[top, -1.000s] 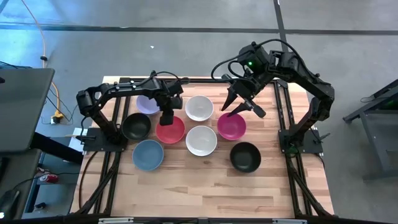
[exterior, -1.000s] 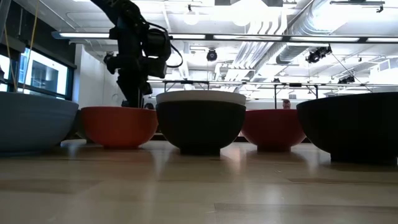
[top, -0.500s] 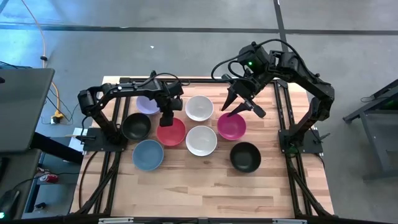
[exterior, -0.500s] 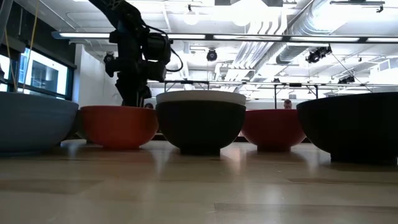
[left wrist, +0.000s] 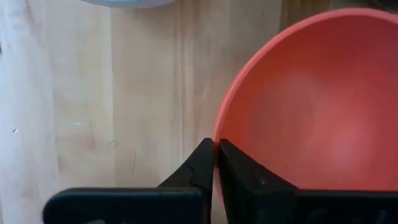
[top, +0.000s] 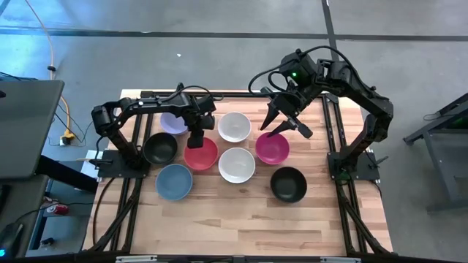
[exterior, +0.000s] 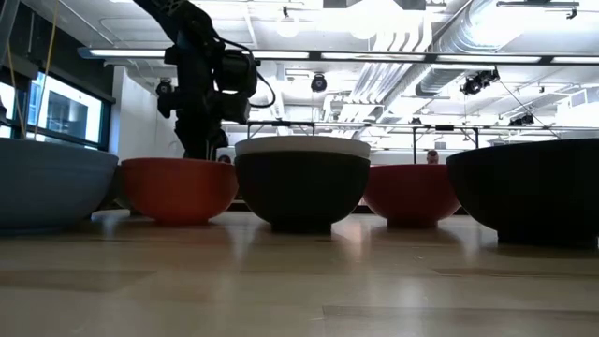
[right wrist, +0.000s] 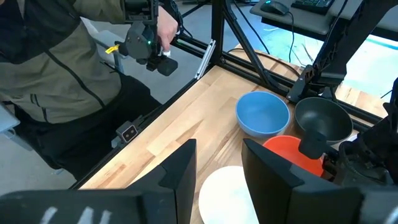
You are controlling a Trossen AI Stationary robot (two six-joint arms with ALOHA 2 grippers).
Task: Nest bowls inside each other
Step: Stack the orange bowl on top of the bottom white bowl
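Note:
Eight bowls stand on their bases on the table: lavender (top: pixel 173 122), white (top: pixel 234 126), black (top: pixel 160 148), red (top: pixel 200 153), black with another white (top: pixel 236 164) bowl nested in it, magenta (top: pixel 272 148), blue (top: pixel 174 181), black (top: pixel 288 183). My left gripper (top: pixel 196 139) is at the red bowl's far rim and shut on it; the low view shows it (exterior: pixel 200 145) reaching down into that bowl (exterior: pixel 178 187). My right gripper (top: pixel 281 129) hangs open above the magenta bowl's far edge and touches nothing. My left gripper pinches the red bowl's rim (left wrist: pixel 216 140) on its far side, with one finger inside the bowl and one (left wrist: pixel 198 163) outside. The fingers come from above, pointing down. The bowl sits upright with its base on the table.
The bowls stand close together in two loose rows across the table's middle. Bare wood (top: pixel 234 219) lies toward the near edge. In the right wrist view a person (right wrist: pixel 68 74) stands beyond the table's edge holding a hand controller (right wrist: pixel 146 43).
My left wrist has turned slightly at the red bowl's rim. The bowls stand where they were, and my right arm has kept still.

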